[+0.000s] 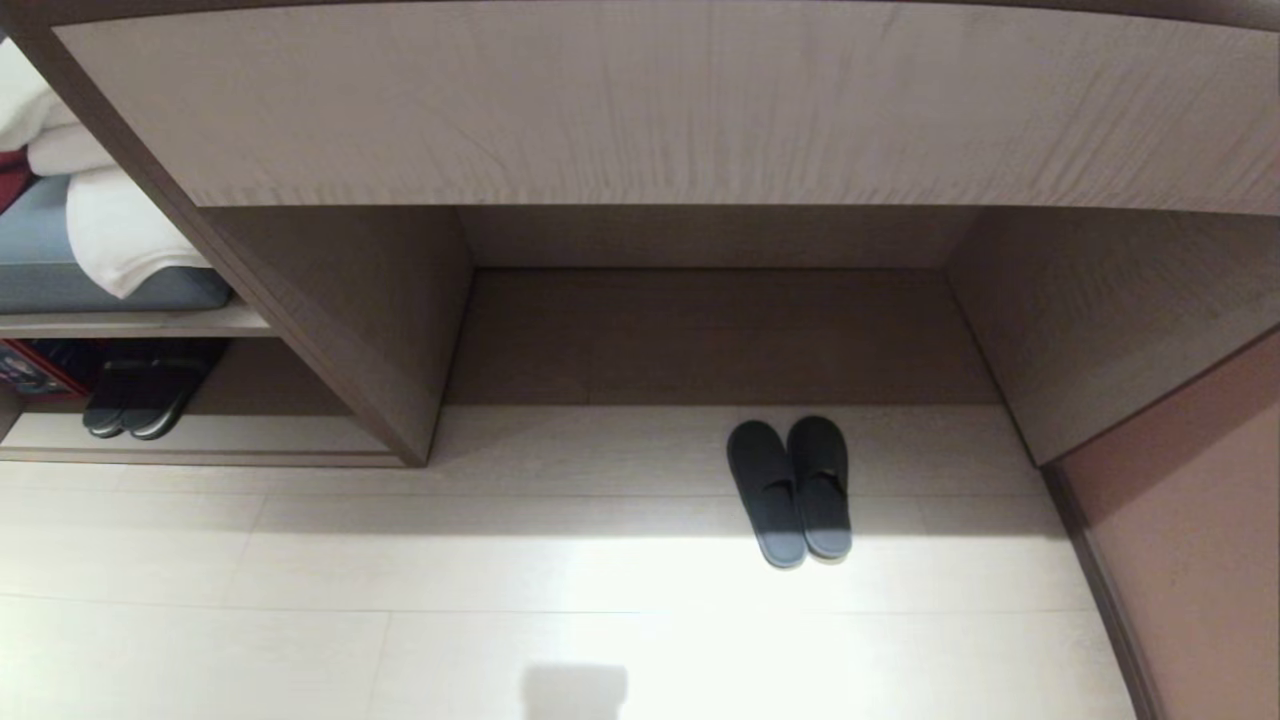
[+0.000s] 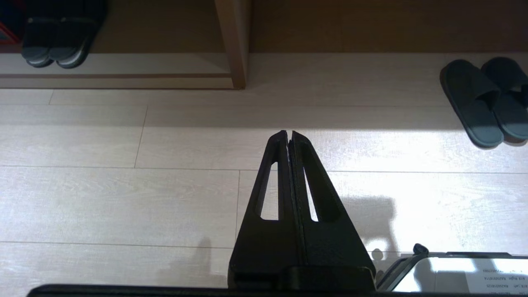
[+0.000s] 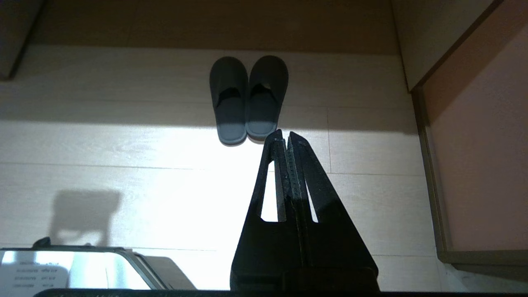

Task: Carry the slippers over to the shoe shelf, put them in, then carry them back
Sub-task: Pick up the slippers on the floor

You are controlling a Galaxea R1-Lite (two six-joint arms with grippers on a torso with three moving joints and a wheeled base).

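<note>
Left gripper (image 2: 289, 133) held out over the floor, fingers pressed together, tips touching, holding nothing. Right gripper (image 3: 285, 133) in the same pose, fingers closed flat against each other, also holding nothing. Neither arm visible from the head camera; each seen only from its own wrist.

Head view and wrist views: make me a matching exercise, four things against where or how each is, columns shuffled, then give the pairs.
Things:
1. slippers
2. dark pair with light grey sole edges
3. left gripper
4. white folded cloth

Places or states:
A. shut, holding nothing, above bare floor
B. on an upper shelf at far left
C. side by side on the floor at the mouth of the wide recess
D. inside the low shoe shelf at far left

Pairs: 1-C, 2-D, 3-A, 4-B
</note>
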